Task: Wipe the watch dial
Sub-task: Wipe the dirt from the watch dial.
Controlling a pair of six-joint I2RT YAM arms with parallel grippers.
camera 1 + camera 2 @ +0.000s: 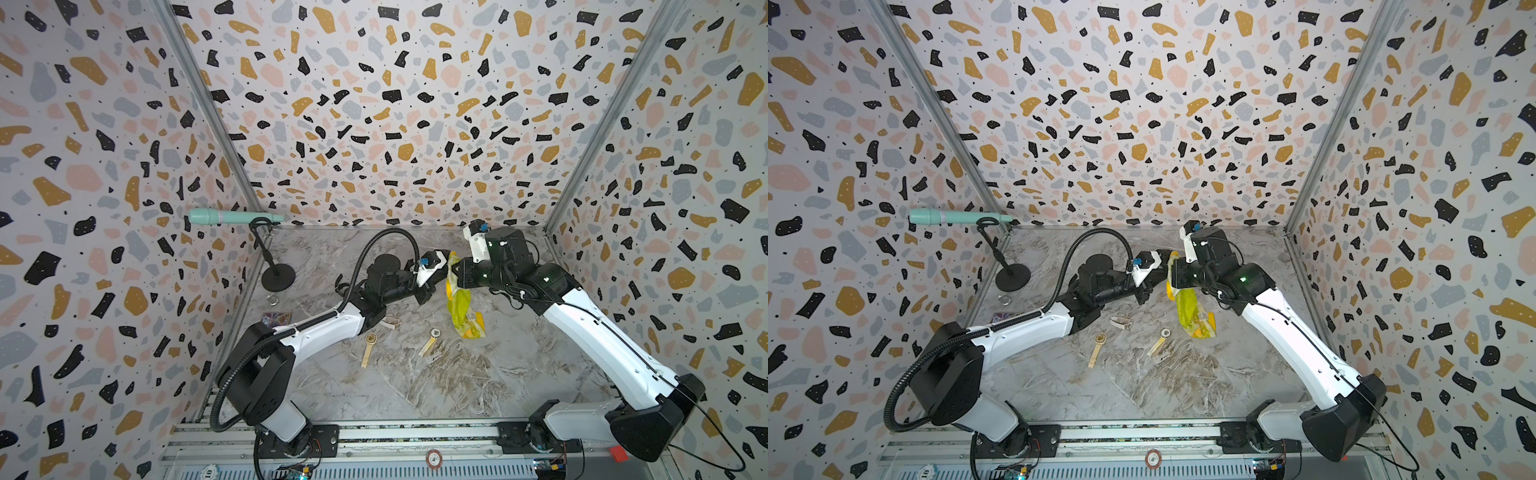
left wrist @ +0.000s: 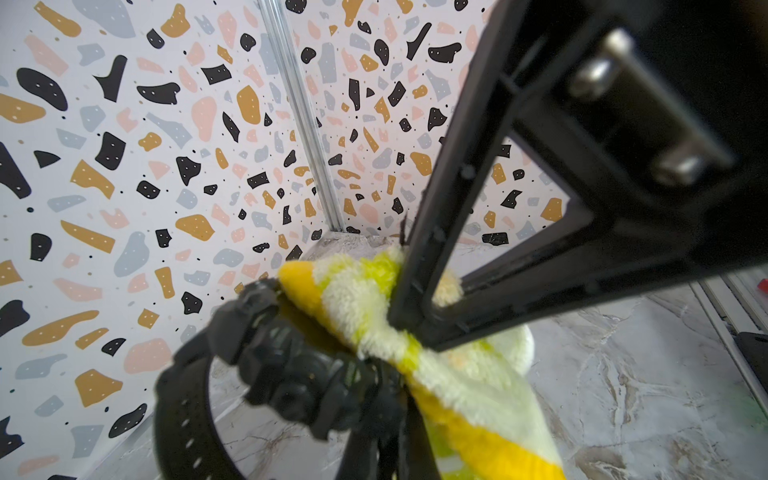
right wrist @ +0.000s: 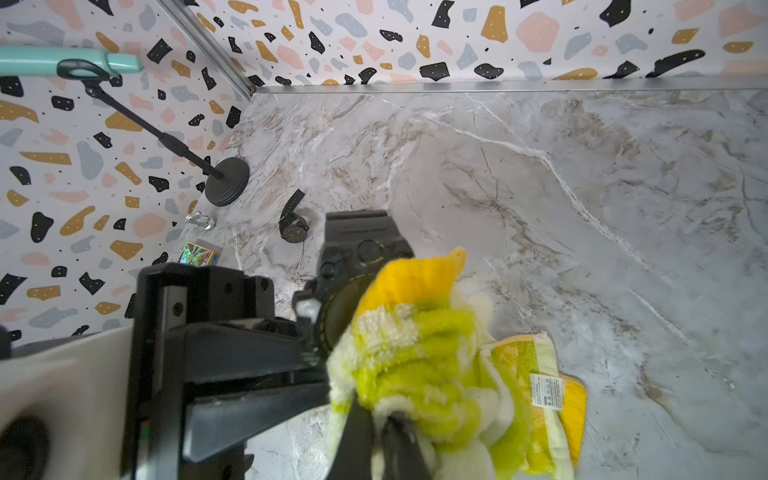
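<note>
We have the left gripper (image 3: 322, 365) clamped shut on the black chunky plastic wristwatch (image 3: 357, 253), holding it clear of the grey-veined marble tabletop (image 3: 582, 187). In both top views it sits well to the right of the black round-based microphone stand (image 1: 277, 277), about mid-table. The exact contact point on the case is too blurred for us to call. The right gripper (image 2: 409, 330) is pinched shut on a bunched part of the fluffy yellow, lime and white striped towel (image 3: 415, 332). The two grippers meet nose to nose. The towel lies against the dial (image 3: 343, 305) and covers a good part of it in the right wrist view. Its free end hangs down and rests on the tabletop, white care label (image 3: 546, 390) facing up, on the far side of the grippers from the stand. The stand carries a mint-green microphone (image 1: 224, 217) lying level in its clip. Near the stand's base lie a smaller black strap watch (image 3: 293, 226) and a small silver metal piece (image 3: 201, 220). A shiny holographic card (image 3: 199, 254) lies a bit further out. Well apart from the stand, under the left arm, we see a beige-strapped watch (image 1: 370, 338), and a second one (image 1: 434, 334) beside it. A pale curled watch (image 1: 1121, 322) lies just behind them.
</note>
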